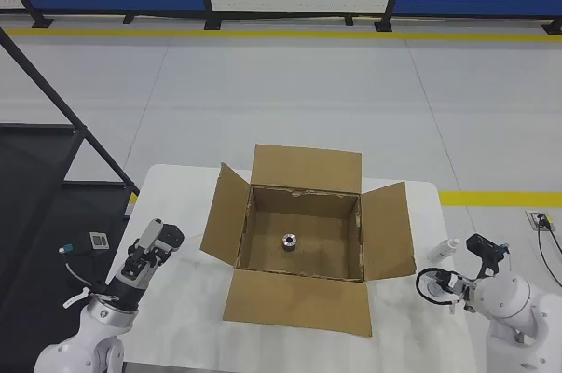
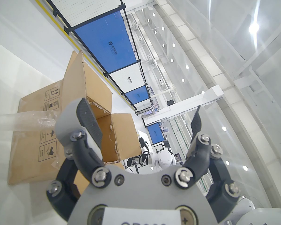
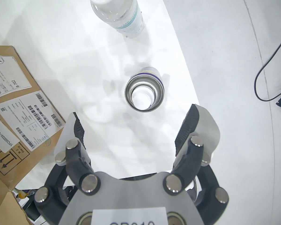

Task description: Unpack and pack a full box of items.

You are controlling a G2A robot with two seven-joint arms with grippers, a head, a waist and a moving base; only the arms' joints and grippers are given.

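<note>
Can (image 3: 145, 92) upright just beyond right tool (image 3: 135, 113) | right tool wide | left tool (image 2: 140, 106) wide, near box (image 1: 294, 300)

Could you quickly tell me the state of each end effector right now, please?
Left end effector: open, holding nothing.
Right end effector: open, holding nothing.

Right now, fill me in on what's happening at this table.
An open cardboard box sits in the middle of the table, with one small round item inside it. The right pincer is open and empty above a small metal can standing on the table near a clear bottle. The left pincer is open and empty beside the box.
</note>
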